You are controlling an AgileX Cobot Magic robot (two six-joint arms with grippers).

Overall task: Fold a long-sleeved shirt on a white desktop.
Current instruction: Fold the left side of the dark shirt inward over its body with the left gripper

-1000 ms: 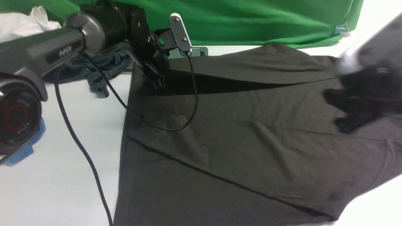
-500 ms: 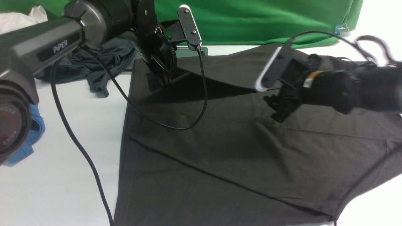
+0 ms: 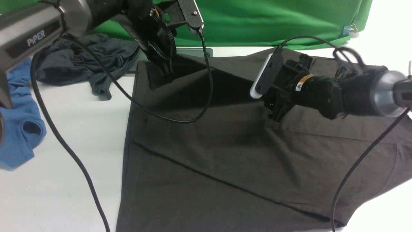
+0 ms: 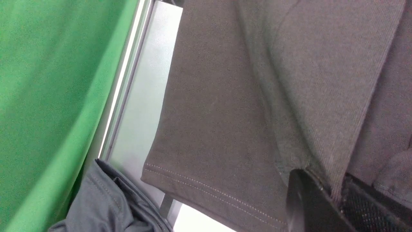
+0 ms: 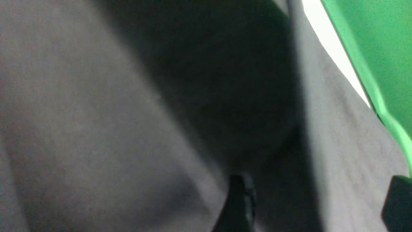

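The dark brown-black long-sleeved shirt (image 3: 231, 154) lies spread over the white desktop (image 3: 80, 135), partly folded with diagonal creases. My left gripper (image 3: 162, 69) is at the shirt's far left corner, shut on a ribbed cuff edge (image 4: 334, 151) and holding it lifted off the cloth below. Over the shirt's middle right, my right gripper (image 3: 273, 111) stands low above the fabric, jaws open wide. In the right wrist view its two fingers (image 5: 239, 206) stand far apart with a raised edge of the shirt cloth (image 5: 96, 129) between them.
A crumpled dark grey-teal garment (image 3: 80, 64) lies at the far left, a blue garment (image 3: 19, 119) at the left edge. The green backdrop (image 3: 273, 22) hangs behind. A grey cable slot (image 3: 193, 51) sits by the shirt's far edge. Black cables (image 3: 64, 145) trail from both arms.
My right arm swept in from the right edge to over the shirt's middle and its jaws opened. My left gripper rose, lifting the held cuff and cloth higher.
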